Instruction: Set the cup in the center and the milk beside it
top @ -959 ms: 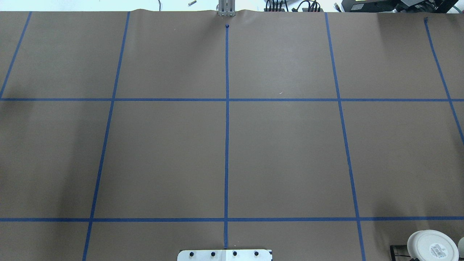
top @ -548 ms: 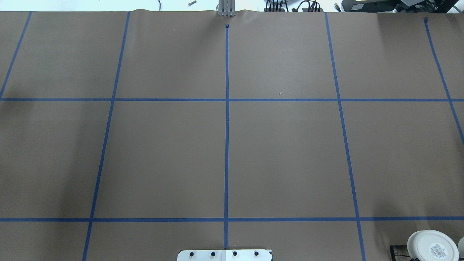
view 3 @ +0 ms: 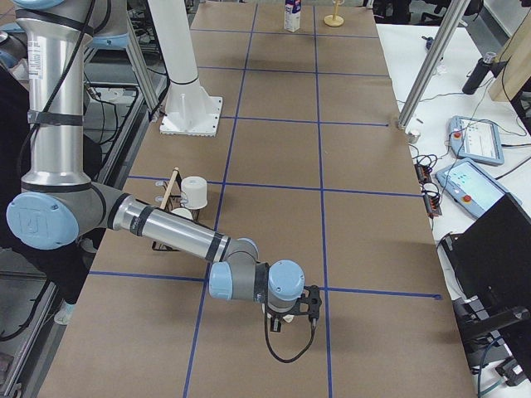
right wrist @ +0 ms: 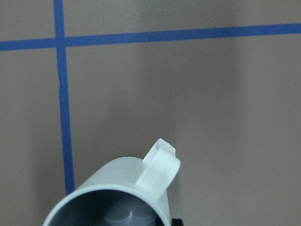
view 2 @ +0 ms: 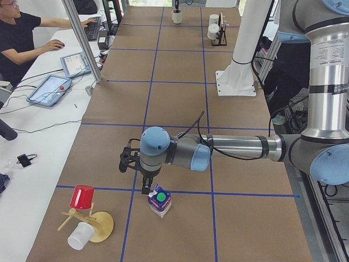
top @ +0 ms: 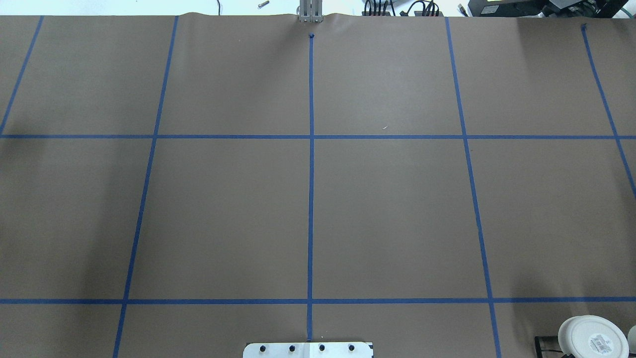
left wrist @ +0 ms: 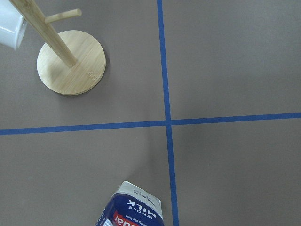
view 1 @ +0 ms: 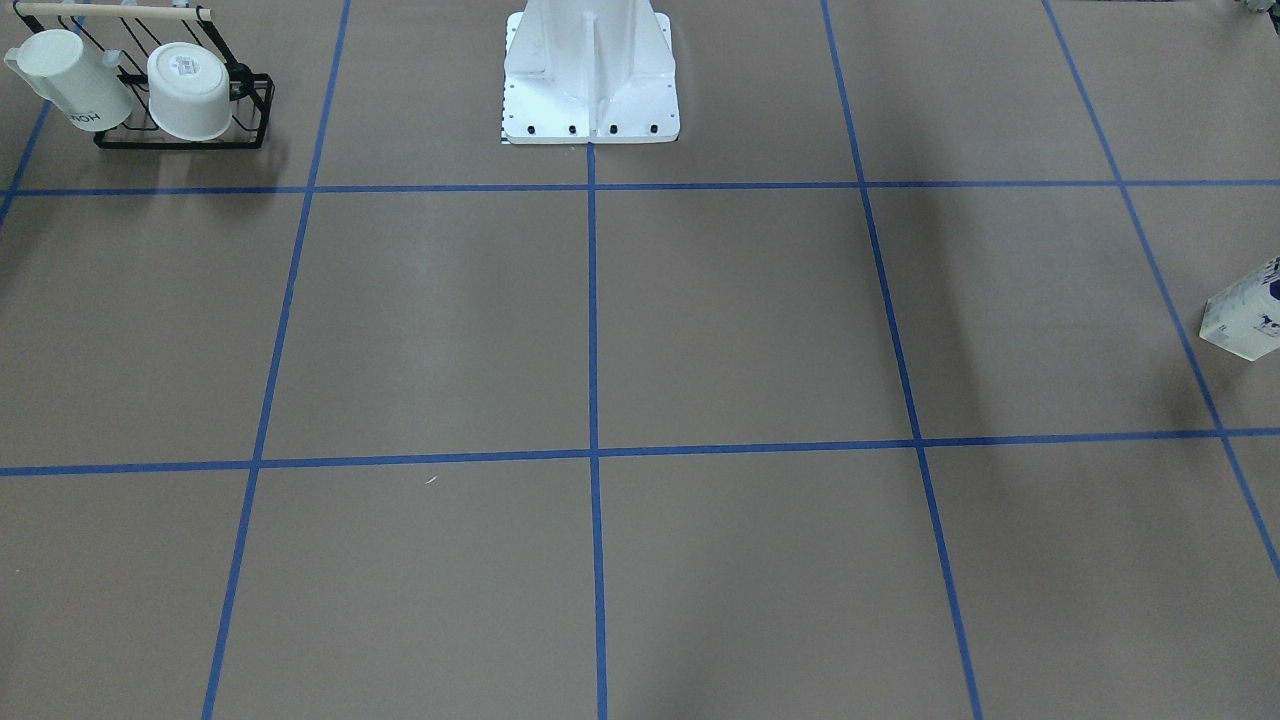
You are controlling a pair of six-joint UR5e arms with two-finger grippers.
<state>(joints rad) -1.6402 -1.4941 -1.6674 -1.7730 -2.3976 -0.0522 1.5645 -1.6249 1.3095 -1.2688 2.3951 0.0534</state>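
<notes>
The milk, a blue and white carton with a green cap, stands near the table's left end. It also shows in the left wrist view and at the front view's right edge. My left gripper hangs just above and beside it; I cannot tell whether it is open or shut. The cup, a white mug with a dark grey inside, stands below my right gripper; I cannot tell that gripper's state either. The cup also shows far off in the left view. The center is bare.
A black rack near the robot base holds a white mug and an upturned white cup. A wooden mug tree with a red cup and a white cup stands beside the milk.
</notes>
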